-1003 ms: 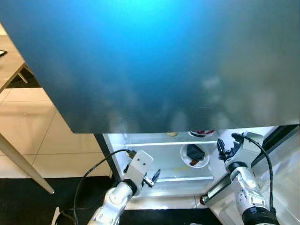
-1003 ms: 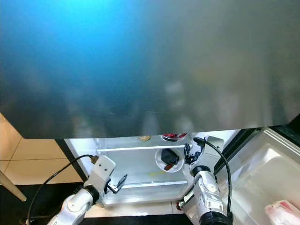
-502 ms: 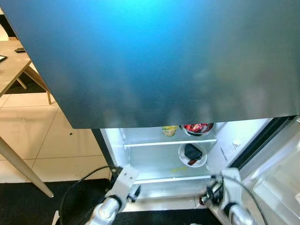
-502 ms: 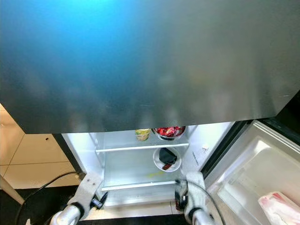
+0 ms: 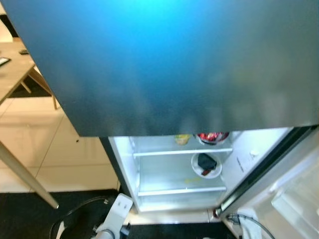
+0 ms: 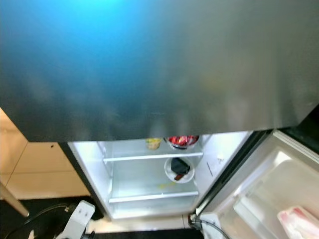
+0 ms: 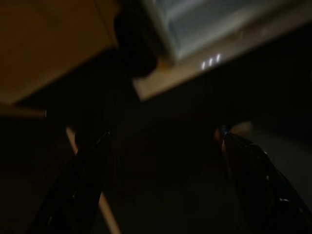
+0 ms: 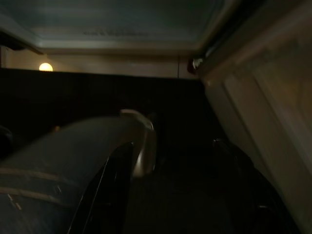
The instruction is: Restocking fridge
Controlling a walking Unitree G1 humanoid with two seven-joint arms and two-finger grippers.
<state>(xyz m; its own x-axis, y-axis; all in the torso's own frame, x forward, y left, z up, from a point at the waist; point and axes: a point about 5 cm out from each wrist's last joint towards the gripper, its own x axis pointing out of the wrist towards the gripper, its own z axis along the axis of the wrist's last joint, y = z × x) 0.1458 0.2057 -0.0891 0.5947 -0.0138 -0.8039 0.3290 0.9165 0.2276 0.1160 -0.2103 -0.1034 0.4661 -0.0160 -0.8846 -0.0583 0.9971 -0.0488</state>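
Note:
The fridge's lower compartment (image 5: 179,174) stands open and lit below a dark upper door (image 5: 164,64). On its top shelf sit a yellow cup (image 5: 182,139) and a bowl of red food (image 5: 212,136). One shelf down is a white bowl (image 5: 206,165) with a dark item in it. My left arm (image 5: 117,213) and right arm (image 5: 246,221) hang low at the frame's bottom edge, in front of the fridge. The left gripper (image 7: 163,132) is open over dark floor. The right gripper (image 8: 171,144) is open too, holding nothing.
The fridge door (image 6: 259,194) is swung open on the right, with a pink packet (image 6: 299,221) in its bin. A wooden table (image 5: 10,74) with a slanted leg (image 5: 25,174) stands at the left over tiled floor. A dark mat (image 5: 50,209) lies before the fridge.
Both arms have dropped from in front of the fridge shelves to the bottom edge. The right gripper has left the white bowl's side. The view shifted slightly.

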